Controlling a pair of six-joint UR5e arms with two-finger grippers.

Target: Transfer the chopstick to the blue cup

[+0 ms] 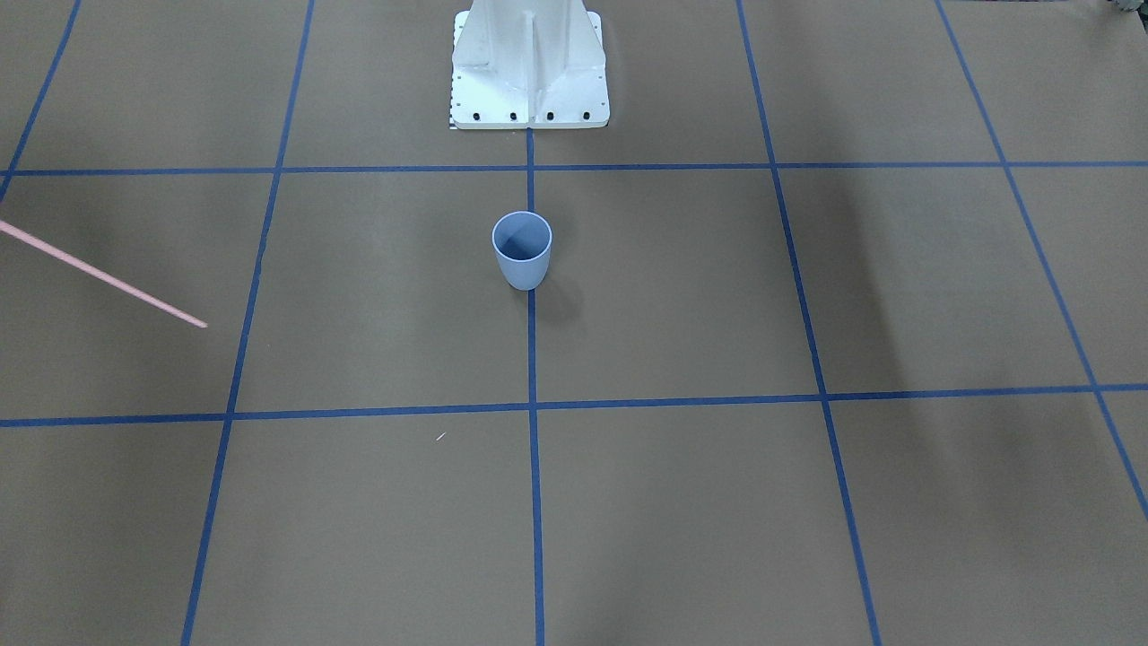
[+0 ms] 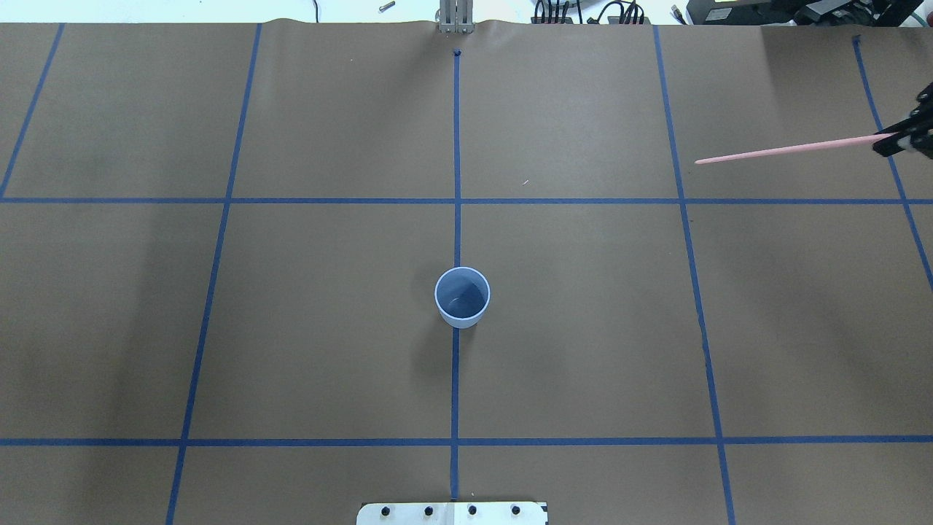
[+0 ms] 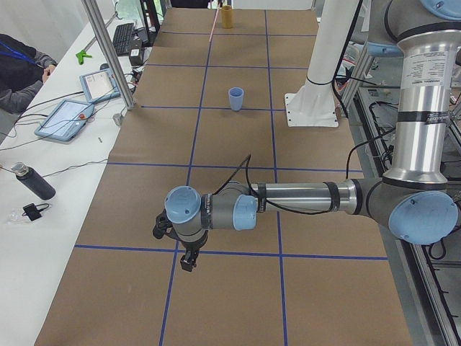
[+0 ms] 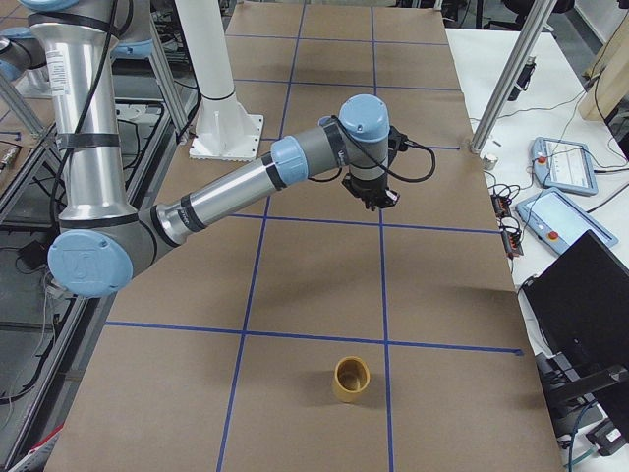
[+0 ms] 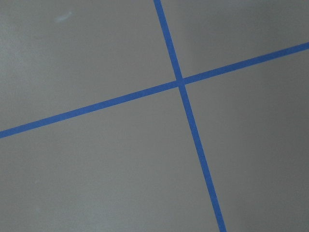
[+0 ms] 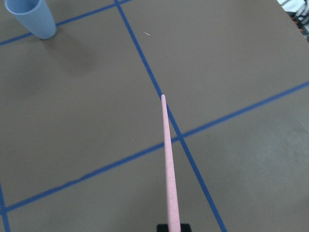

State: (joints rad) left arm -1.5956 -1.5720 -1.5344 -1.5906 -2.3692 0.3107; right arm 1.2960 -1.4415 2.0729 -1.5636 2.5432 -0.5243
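One pink chopstick [image 2: 787, 149] slants steeply down from the right tool [image 2: 895, 140], which is clamped on its thick end, out at the robot's right side of the paper-covered counter [image 2: 291, 350]. Its slim tip points inward, held clear of the surface and well apart from the blue cup [image 2: 462, 297]. That cup stands upright and empty on the centre tape line, near the robot's base. The left tool [image 3: 189, 259] hangs low over a tape crossing at the counter's other end (it shows only in the side view, so whether it is open or closed cannot be told). A tan cup [image 4: 352, 380] sits alone toward the right end. Most of the carry appears to lie ahead. To do it well, the arm would likely need to swing the chopstick across while keeping it point-down. It should then bring the tip above the middle of the cup's mouth and lower it inside before loosening the grip. A release from high up or off-centre could strike the rim and topple the light cup, and with so long a stick a small wrist error would show large at the tip
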